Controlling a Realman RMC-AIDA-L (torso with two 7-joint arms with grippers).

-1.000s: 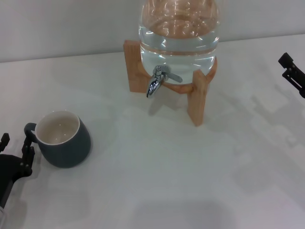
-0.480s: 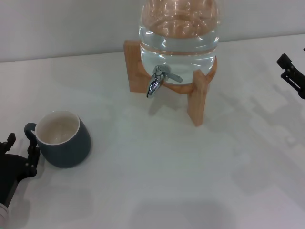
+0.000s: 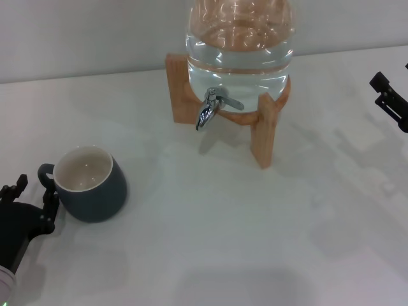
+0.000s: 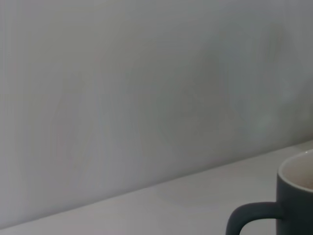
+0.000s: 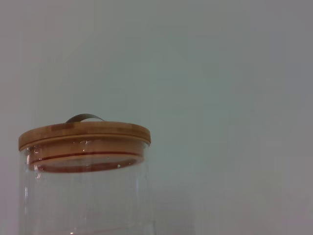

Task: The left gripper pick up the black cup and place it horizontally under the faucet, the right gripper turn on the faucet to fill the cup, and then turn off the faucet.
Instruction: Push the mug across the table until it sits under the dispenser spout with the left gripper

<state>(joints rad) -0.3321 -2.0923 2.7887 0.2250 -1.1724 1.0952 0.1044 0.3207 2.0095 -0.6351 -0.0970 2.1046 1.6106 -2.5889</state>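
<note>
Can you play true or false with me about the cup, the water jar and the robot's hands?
1. The black cup stands upright on the table. True.
2. The cup is right under the faucet. False: it sits far off to the robot's left.
3. The left gripper is beside the cup's handle. True.
4. The right gripper is holding the faucet lever. False: it is far off at the right edge.
5. The glass jar has water inside. True.

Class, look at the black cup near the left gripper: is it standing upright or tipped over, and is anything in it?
Upright and empty: the black cup rests on its base, mouth up, its cream inside bare.
</note>
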